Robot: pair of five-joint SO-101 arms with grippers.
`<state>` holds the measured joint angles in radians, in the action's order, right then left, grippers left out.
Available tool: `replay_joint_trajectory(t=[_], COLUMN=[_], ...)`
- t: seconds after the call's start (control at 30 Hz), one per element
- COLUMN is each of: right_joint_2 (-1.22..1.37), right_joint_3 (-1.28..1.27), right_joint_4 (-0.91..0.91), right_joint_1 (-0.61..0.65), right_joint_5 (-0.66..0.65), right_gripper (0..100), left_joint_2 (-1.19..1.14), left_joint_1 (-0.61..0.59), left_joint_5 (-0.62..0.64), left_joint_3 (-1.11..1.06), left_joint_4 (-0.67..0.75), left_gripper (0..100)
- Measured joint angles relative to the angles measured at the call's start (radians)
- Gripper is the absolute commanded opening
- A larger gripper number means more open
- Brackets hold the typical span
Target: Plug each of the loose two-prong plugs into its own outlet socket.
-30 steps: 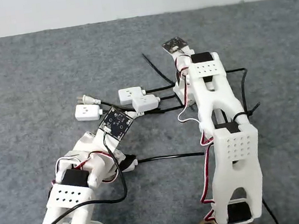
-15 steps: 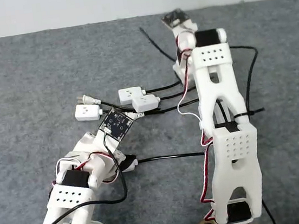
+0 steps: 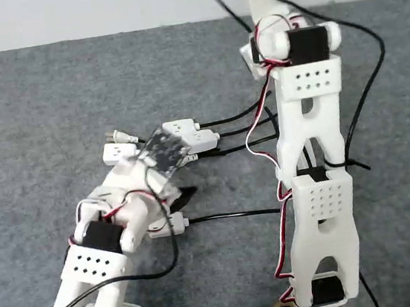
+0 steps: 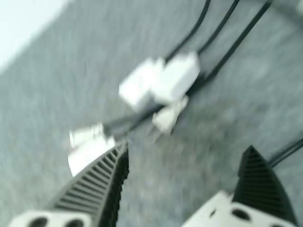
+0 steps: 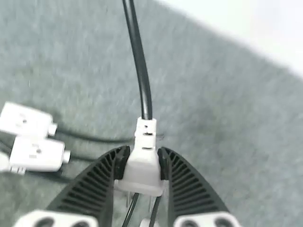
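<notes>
My right gripper point(image 5: 143, 153) is shut on a white two-prong plug point(image 5: 142, 168), held high above the grey mat, its black cable point(image 5: 137, 56) running away from it. Below it lie two white outlet sockets point(image 5: 26, 120) point(image 5: 38, 155) side by side. My left gripper point(image 4: 187, 151) is open and holds nothing, hovering over the same pair of sockets point(image 4: 142, 87) point(image 4: 179, 75) and a small loose plug point(image 4: 168, 118). In the high view the pair point(image 3: 187, 129) lies mid-table, with a third socket point(image 3: 115, 152) and a plug point(image 3: 118, 136) to its left.
Black cables point(image 3: 230, 116) run from the sockets toward the right arm point(image 3: 311, 133). Another white outlet socket with a cable lies beside the left arm point(image 3: 101, 249). Grey mat point(image 3: 35, 107) stretches open at the left and far side.
The right arm has risen and swung toward the far edge, lifting the plug and its cable. The left arm has tipped forward over the sockets.
</notes>
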<state>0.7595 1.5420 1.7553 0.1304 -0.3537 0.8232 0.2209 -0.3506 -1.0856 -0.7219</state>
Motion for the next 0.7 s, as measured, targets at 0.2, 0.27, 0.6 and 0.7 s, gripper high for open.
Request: replay_joint_trajectory(t=[0.2, 0.27, 0.6, 0.7], right_joint_2=[-0.054, -0.094, -0.285, -0.322], right_joint_3=[0.086, 0.089, 0.091, 0.091], right_joint_4=[0.000, 0.000, 0.002, 0.002], right_joint_1=[0.026, 0.043, 0.135, 0.164], right_joint_5=[0.064, 0.072, 0.077, 0.080], right_gripper=[0.9, 0.9, 0.9, 0.9], left_joint_2=[0.000, 0.000, 0.000, 0.000], left_joint_1=[0.152, 0.175, 0.265, 0.270], left_joint_5=[0.005, 0.005, -0.018, -0.046], left_joint_3=[0.172, 0.201, 0.259, 0.304], left_joint_4=[-0.068, -0.069, -0.071, -0.071], left_gripper=[35, 35, 35, 35])
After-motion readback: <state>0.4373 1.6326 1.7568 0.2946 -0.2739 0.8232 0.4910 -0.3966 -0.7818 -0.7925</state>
